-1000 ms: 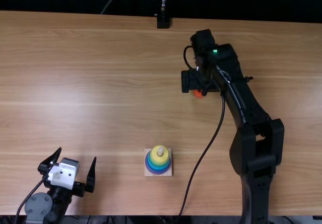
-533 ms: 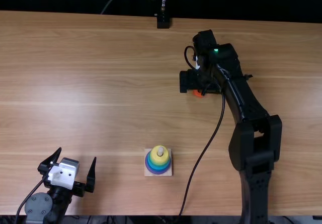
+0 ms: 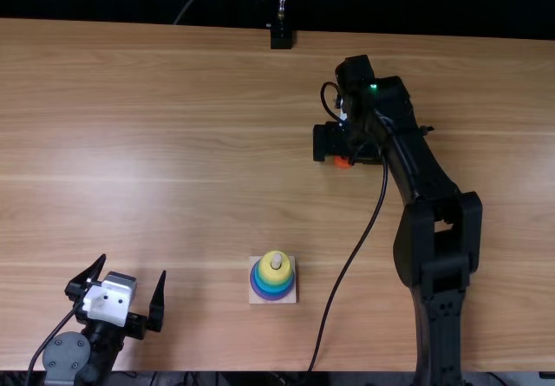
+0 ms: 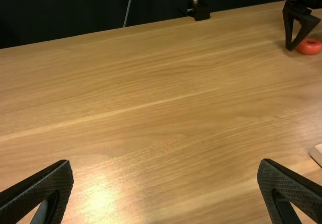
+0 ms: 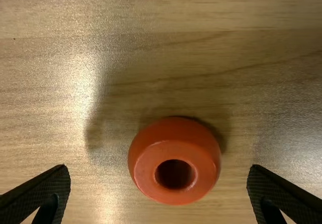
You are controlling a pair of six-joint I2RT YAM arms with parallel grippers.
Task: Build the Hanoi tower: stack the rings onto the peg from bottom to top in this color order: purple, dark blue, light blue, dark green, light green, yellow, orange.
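Top view, yellow-topped ring stack (image 3: 273,275) on the peg (image 3: 277,261), left pincer (image 3: 133,265) spread, right pincer (image 3: 348,143) spread near the orange ring (image 3: 343,162).

Two arms reach over one table (image 3: 173,186), carrying two grippers, the left gripper (image 3: 133,264) at eight o'clock from the table's middle and the right gripper (image 3: 346,147) at two, with two fingers (image 4: 40,189) apiece, four in all. One base (image 3: 257,296) with one peg (image 3: 277,261) sits at six o'clock; its stack (image 3: 274,276) has several rings, their exact number hard to tell. One loose orange ring (image 5: 173,138) lies at two o'clock, and one black stand (image 3: 281,37) is at twelve.
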